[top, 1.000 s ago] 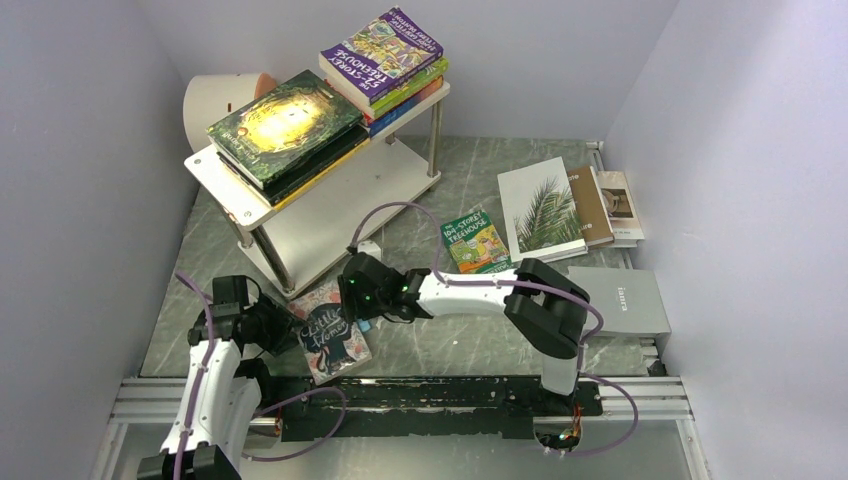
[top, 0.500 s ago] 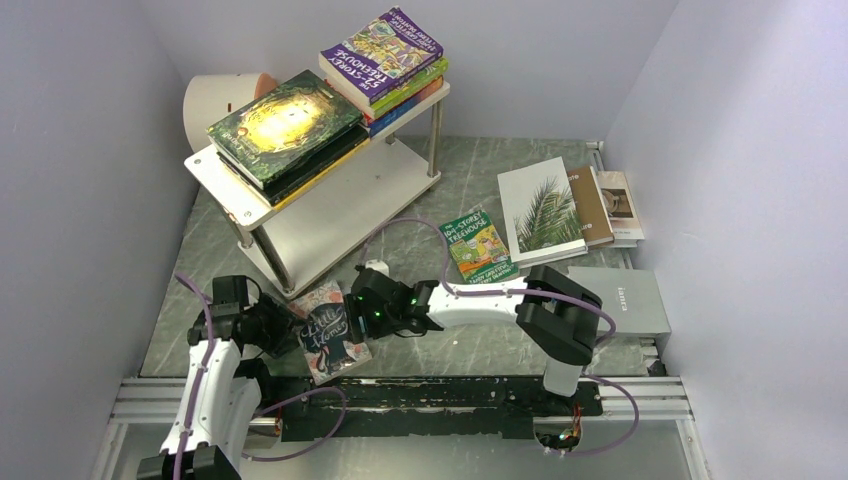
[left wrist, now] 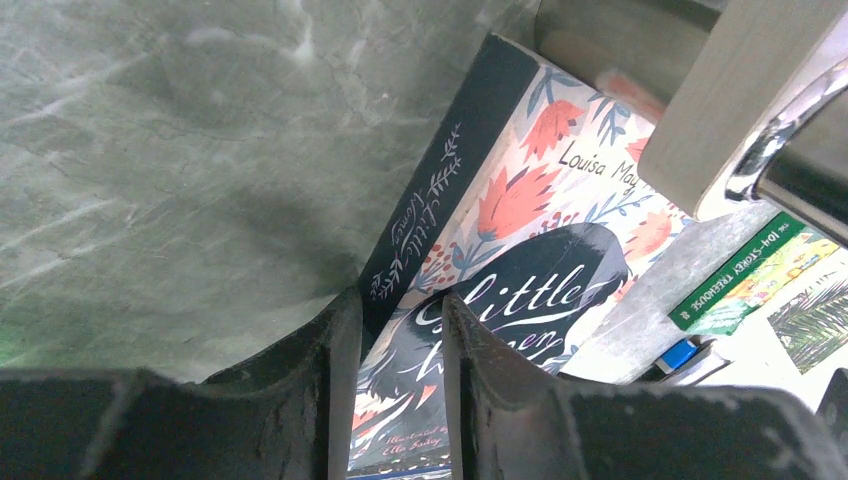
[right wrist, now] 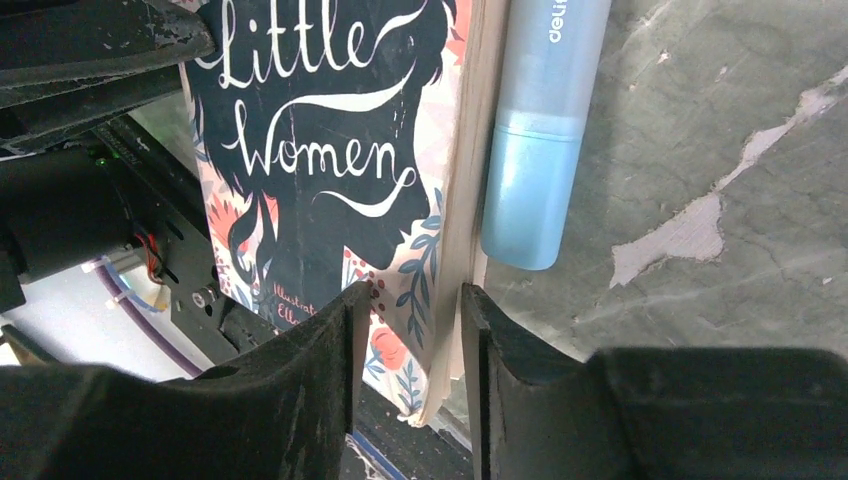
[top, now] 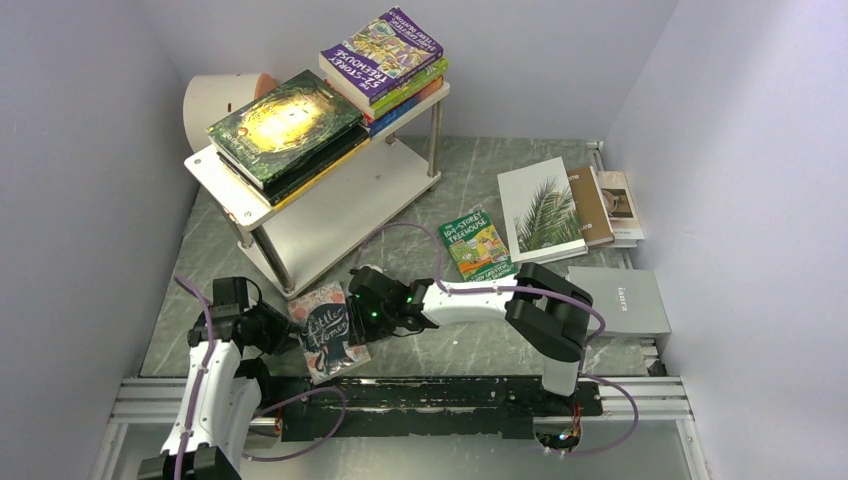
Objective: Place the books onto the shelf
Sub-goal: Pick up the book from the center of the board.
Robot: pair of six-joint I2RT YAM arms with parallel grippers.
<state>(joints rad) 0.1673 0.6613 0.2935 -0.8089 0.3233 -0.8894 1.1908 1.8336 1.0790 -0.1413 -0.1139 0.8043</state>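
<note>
A grey-green marbled table was enclosed by pale lilac walls. Near its front edge, just before the white two-tier shelf, a floral Little Women paperback was found between the arms. At its dark spine edge were the left gripper's part-open fingers, and at its page edge the right gripper's. A pale blue plastic bar was laid against that page edge. Two stacks of books were piled on the shelf's top board.
</note>
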